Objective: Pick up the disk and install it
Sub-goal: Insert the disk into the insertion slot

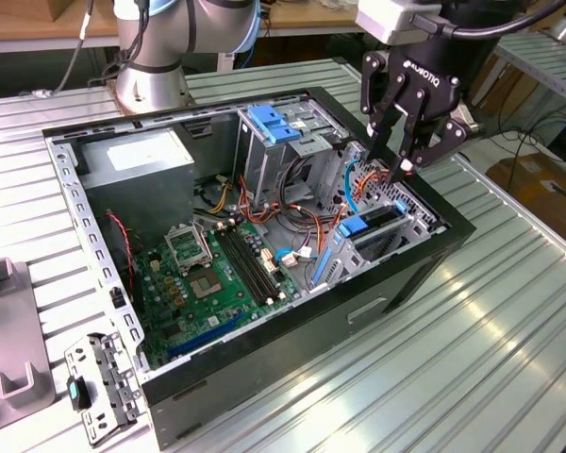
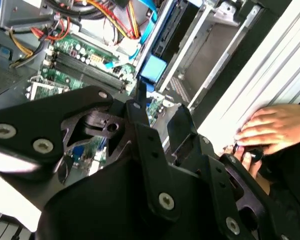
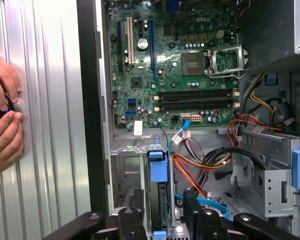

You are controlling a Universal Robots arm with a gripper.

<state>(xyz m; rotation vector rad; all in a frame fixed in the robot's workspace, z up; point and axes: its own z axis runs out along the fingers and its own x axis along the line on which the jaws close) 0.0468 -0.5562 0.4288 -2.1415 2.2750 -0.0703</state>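
The exterior view looks down at a slant from well off and takes in the whole case [image 1: 292, 351] on the table [image 1: 481, 321]. Counting twelve o'clock as away from that camera, the arm's base [image 1: 151, 71] stands at eleven o'clock of the case and the gripper [image 1: 393, 162] at two. The first wrist view faces almost straight down into the case from close above. The second wrist view (much the nearer) peers slantwise past the gripper's black body. All three share the board [image 1: 208, 274] [image 3: 180, 65] [image 2: 80, 70] and the disk [image 1: 363, 226] [image 3: 158, 172] [image 2: 153, 70]. Both wrist views also share a hand [image 3: 2, 120] [image 2: 275, 130] on the table.
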